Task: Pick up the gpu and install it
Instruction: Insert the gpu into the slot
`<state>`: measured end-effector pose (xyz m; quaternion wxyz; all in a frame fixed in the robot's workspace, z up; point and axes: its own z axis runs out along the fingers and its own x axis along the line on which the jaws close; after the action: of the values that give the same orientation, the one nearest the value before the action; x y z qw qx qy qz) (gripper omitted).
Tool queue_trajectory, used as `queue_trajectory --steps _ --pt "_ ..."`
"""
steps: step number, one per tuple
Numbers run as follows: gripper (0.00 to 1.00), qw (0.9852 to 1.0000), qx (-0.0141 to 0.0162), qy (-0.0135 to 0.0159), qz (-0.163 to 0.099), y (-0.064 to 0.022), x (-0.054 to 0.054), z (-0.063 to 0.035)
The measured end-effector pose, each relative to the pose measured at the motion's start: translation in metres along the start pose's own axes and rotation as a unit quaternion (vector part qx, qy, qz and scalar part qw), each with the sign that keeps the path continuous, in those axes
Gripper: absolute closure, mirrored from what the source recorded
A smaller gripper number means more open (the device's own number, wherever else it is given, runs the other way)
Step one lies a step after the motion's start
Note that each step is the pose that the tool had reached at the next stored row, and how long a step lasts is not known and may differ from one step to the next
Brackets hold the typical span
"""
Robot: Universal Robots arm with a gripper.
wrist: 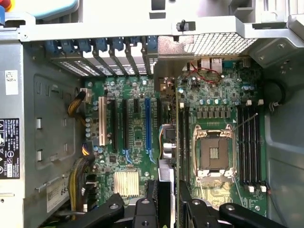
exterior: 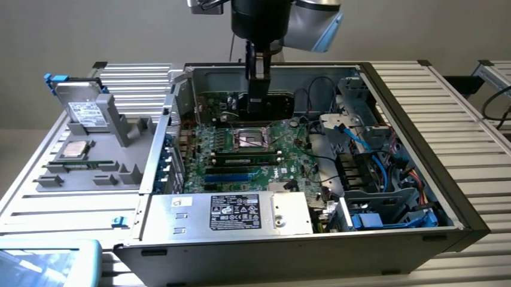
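Gpu (exterior: 276, 104) dark, thin, upright, clamped in tool (exterior: 257, 95).

Lab: PC case (exterior: 279, 254) on slatted bench (exterior: 447, 95)

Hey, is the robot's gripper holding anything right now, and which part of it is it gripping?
The gripper holds the graphics card by its upper long edge, pinched between the fingers, with the card hanging edge-down over the motherboard.

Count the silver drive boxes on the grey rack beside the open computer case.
1. An upright drive box stands at the grey rack's far end; a flat CPU chip lies just in front of it. Others may be hidden inside the case.
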<state>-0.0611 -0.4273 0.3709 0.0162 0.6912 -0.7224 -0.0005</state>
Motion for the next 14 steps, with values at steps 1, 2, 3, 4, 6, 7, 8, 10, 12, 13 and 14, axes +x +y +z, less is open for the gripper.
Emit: queue_trajectory --steps 1,2,3,4,6,7,8,10,12,13,14 --pt "0.72 1.0000 -0.0001 -0.0007 0.000 0.0009 0.0023 0.0008" --pt "0.72 1.0000 0.0000 -0.0010 0.000 0.0018 0.0038 0.0015" --pt "0.72 1.0000 0.0000 -0.0011 0.000 0.0027 0.0046 0.0019" --pt "0.72 1.0000 -0.0001 -0.0011 0.000 0.0032 0.0052 0.0023" --pt "0.72 1.0000 -0.0013 -0.0011 0.000 0.0036 0.0060 0.0032" --pt "0.72 1.0000 -0.0017 -0.0010 0.000 0.0040 0.0062 0.0037" --pt "0.72 1.0000 -0.0017 -0.0010 0.000 0.0048 0.0062 0.0045" --pt "0.72 1.0000 -0.0026 -0.0009 0.000 0.0051 0.0064 0.0060" --pt "0.72 1.0000 -0.0050 -0.0008 0.000 0.0051 0.0067 0.0076" --pt "0.72 1.0000 -0.0065 -0.0008 0.000 0.0051 0.0069 0.0083" --pt "0.72 1.0000 -0.0076 -0.0007 0.000 0.0051 0.0072 0.0089"
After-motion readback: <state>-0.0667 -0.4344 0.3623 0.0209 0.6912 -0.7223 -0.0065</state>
